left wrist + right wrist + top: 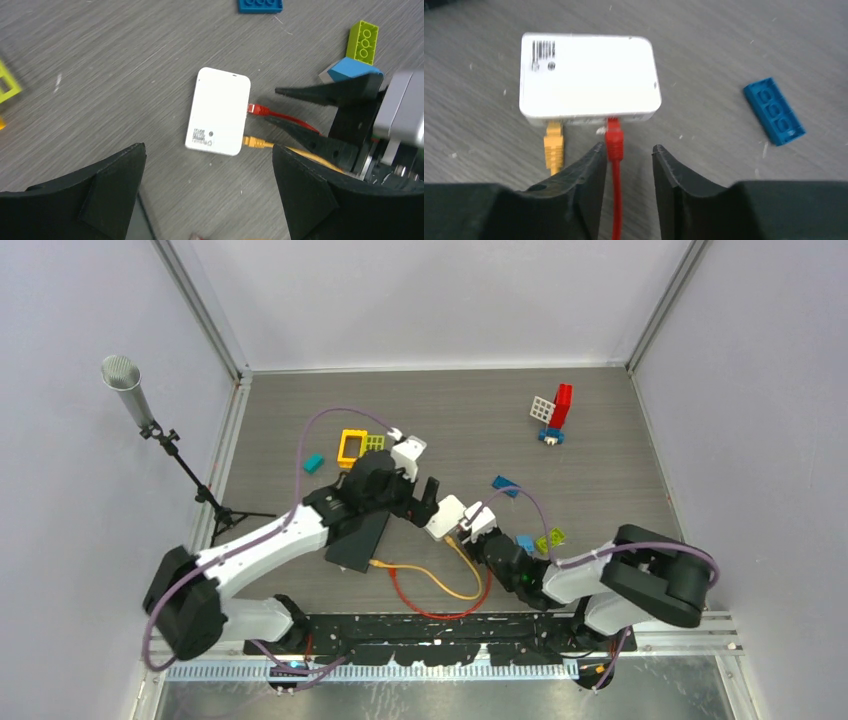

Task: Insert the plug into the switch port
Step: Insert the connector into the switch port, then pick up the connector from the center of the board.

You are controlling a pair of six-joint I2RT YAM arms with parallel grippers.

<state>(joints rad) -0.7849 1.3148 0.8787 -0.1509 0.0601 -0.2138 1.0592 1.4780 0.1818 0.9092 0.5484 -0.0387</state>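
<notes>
Both arms are wearing white shells with chunky black joints, so the left arm (pixel 265 540) and right arm (pixel 575 578) are looking like twins. A thin purple cable (pixel 345 409) is running along each one. The jaws are showing matte black, wedge-shaped, tapering to points, with a grey housing (pixel 402 107) sitting behind one pair.

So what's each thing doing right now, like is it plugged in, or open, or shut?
Red plug: plugged into the switch.
Yellow plug: plugged in beside the red one.
Switch: lying flat, label side up.
Left end effector: wide open, holding nothing.
Right end effector: open, a finger on each side of the red cable, not clamped on it.
</notes>
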